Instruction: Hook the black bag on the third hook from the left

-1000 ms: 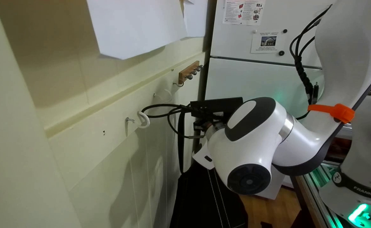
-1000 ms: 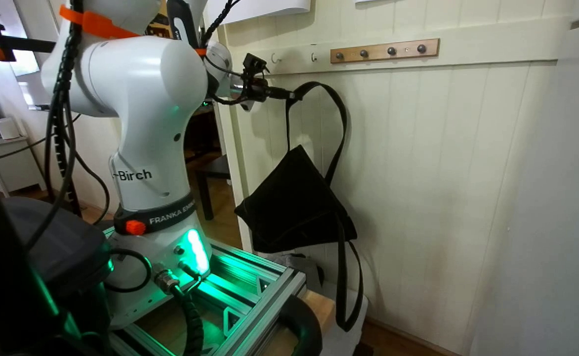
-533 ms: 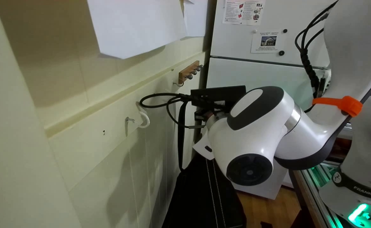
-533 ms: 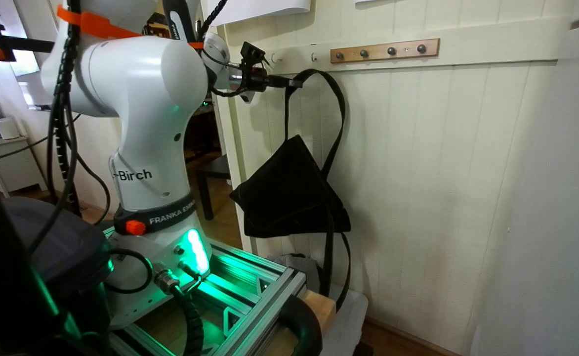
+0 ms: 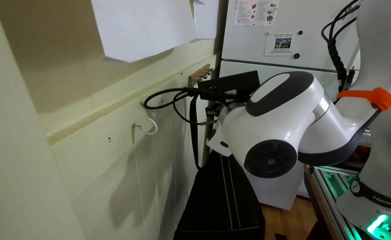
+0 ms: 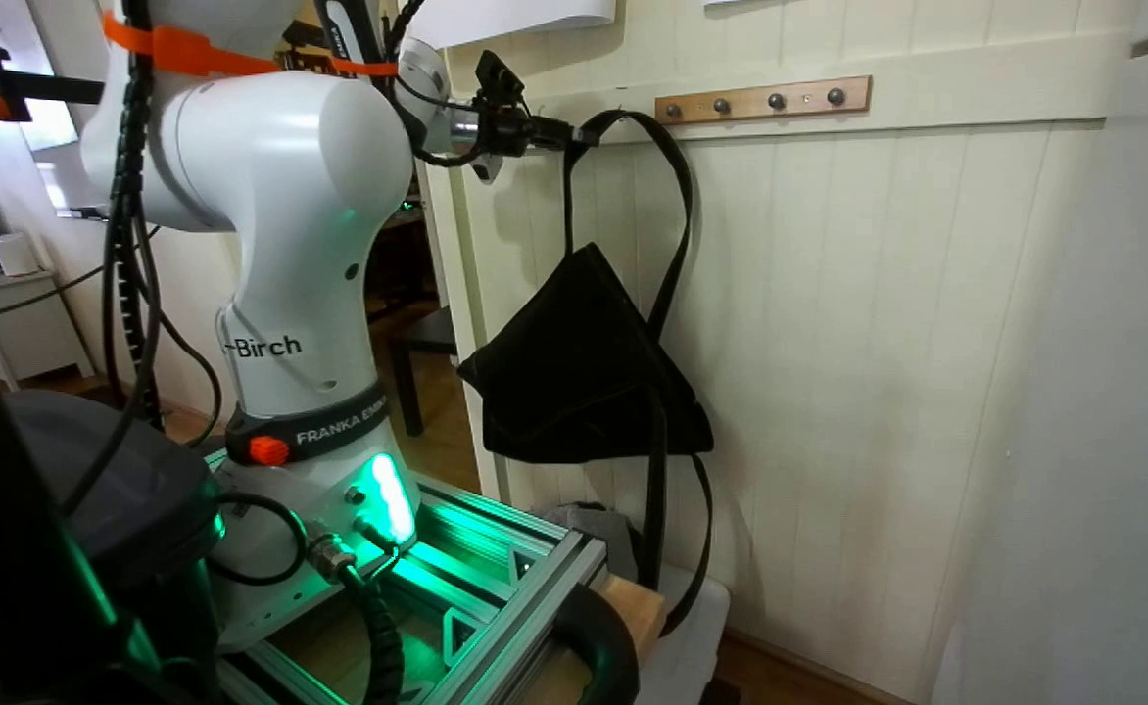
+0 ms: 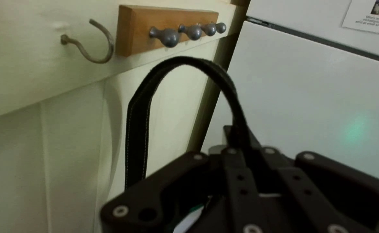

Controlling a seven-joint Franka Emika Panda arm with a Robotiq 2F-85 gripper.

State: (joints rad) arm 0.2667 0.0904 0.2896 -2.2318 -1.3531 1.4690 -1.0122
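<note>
The black bag (image 6: 584, 367) hangs in the air, its wide body low and its strap (image 6: 682, 215) arching up. My gripper (image 6: 582, 137) is shut on one side of that strap near the top; the wrist view shows the strap (image 7: 137, 139) pinched at my gripper (image 7: 240, 137). From there the loop bows out leftward, apart from every hook. In the wrist view a curved wire hook (image 7: 102, 58) sits on the wall, left of a wooden rack (image 7: 124, 30) with several grey knobs (image 7: 169, 38). Which of these is the third hook I cannot tell.
Further along the wall, an exterior view shows a white curved hook (image 5: 152, 126) and a small metal peg (image 5: 136, 126). A white paper sheet (image 5: 142, 30) juts out above the rail. The fridge (image 5: 282, 66) stands beyond the rack. Loose cables (image 5: 158, 96) loop out from my wrist.
My gripper has risen with the bag's strap in it, bringing the loop up to the level of the hook rail. The bag has lifted and swung slightly. The grip has stayed shut.
</note>
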